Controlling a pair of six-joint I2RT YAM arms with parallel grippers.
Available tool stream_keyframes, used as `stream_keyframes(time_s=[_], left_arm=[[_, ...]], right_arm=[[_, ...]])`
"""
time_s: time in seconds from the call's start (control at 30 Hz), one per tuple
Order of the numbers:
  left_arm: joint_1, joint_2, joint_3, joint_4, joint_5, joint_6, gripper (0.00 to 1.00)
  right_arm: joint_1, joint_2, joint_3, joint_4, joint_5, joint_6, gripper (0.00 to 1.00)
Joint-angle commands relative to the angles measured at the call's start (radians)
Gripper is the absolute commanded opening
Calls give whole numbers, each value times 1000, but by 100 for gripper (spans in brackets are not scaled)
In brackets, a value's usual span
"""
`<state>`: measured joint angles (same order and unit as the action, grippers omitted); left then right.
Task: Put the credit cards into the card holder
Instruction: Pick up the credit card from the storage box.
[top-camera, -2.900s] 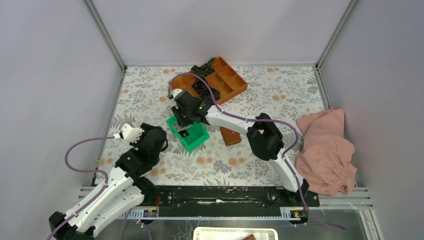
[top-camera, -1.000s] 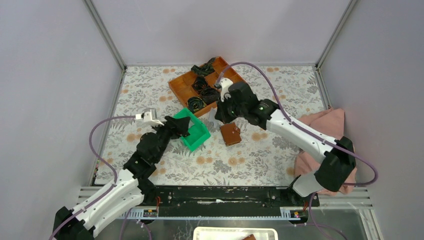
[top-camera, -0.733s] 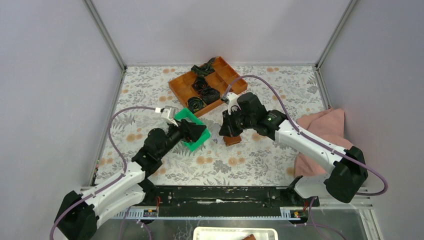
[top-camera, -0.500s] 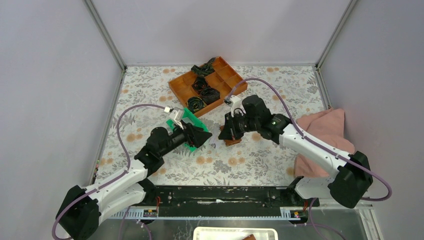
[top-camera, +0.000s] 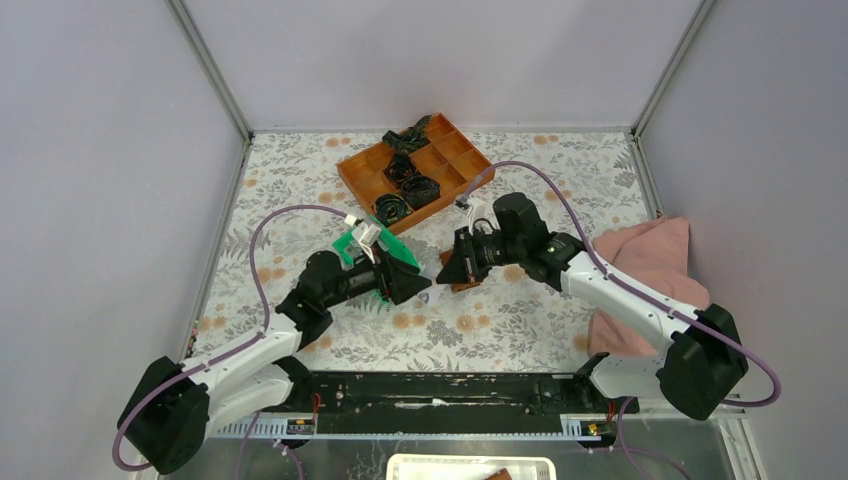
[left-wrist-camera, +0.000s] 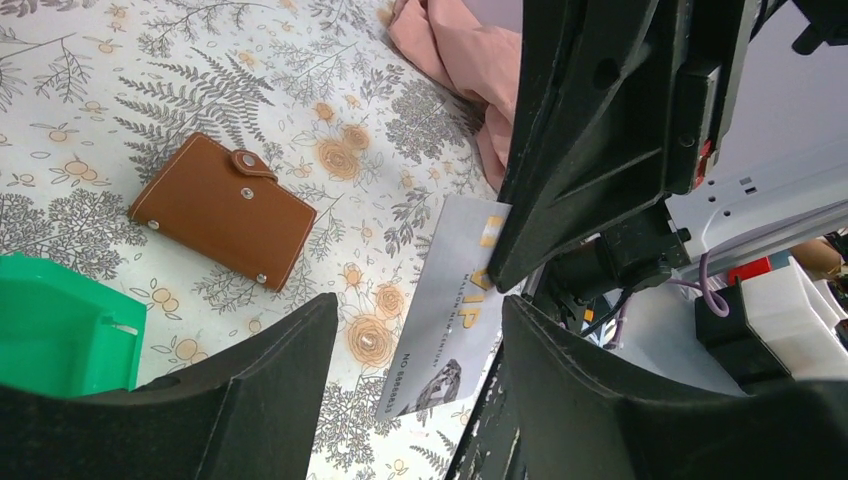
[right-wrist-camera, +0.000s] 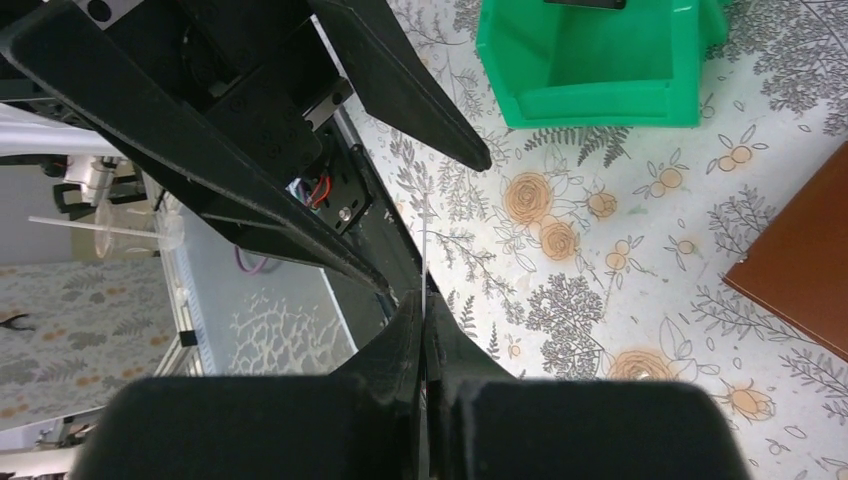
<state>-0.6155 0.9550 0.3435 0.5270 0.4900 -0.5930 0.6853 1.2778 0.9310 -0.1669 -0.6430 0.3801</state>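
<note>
your right gripper is pinched tight on one credit card, holding it above the floral table. your left gripper stands spread wide, a finger on either side of that card, not gripping it. the card holder lies closed on the table, near the green tray.

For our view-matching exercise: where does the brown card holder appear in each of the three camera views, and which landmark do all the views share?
Top external: the card holder is a brown sliver near the centre, mostly covered.
Left wrist: upper left, closed, lying flat.
Right wrist: only a corner shows at the right edge.
Shared landmark: the green tray.
</note>
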Motion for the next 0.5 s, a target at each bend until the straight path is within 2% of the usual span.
stream_keyframes(time_s=[0.0,0.07,0.17,0.4,0.47], left_arm=[[20,3,0,87,59,-9,68],[32,16,-4,110,84,-20,65],[43,41,-6,143,123,-38,53],[55,93,-8,185,175,-65,17],[60,95,-10,203,181,-74,4]], right_arm=[[-18,-29,-10,86,-92,46,0],[-25,-19,-15,103,-118,59,0],[-31,0,-22,119,-142,67,0],[-53,35,-32,177,-187,102,0],[-63,46,-31,192,-201,109,0]])
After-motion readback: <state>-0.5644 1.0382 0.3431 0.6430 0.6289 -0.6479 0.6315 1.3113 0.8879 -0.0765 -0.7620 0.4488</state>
